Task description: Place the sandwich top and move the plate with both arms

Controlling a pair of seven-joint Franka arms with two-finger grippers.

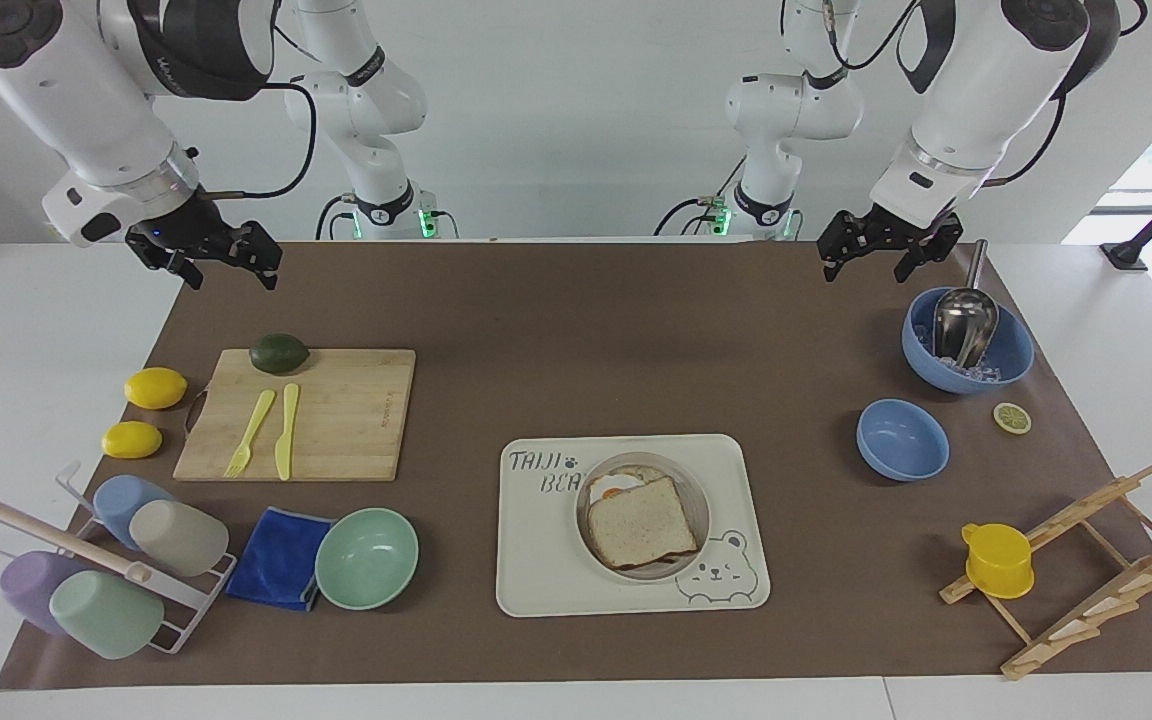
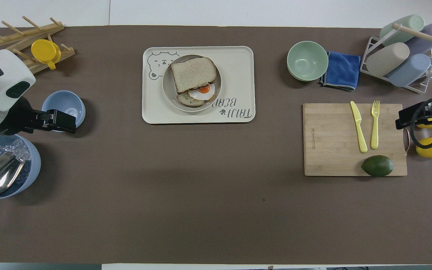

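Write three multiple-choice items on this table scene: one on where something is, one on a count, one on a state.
1. Where is the sandwich top?
A. on the cutting board
B. on the egg slice in the plate
C. in the mint-green bowl

2. How many yellow lemons lie beside the cutting board?
A. one
B. two
C. four

3. What state is the left hand in?
A. open and empty
B. shut on the scoop
C. shut on the plate

Answers:
1. B: it lies askew over the fried egg, inside the plate on the bear tray.
2. B: two whole lemons sit there.
3. A: it hangs open over the mat, holding nothing.
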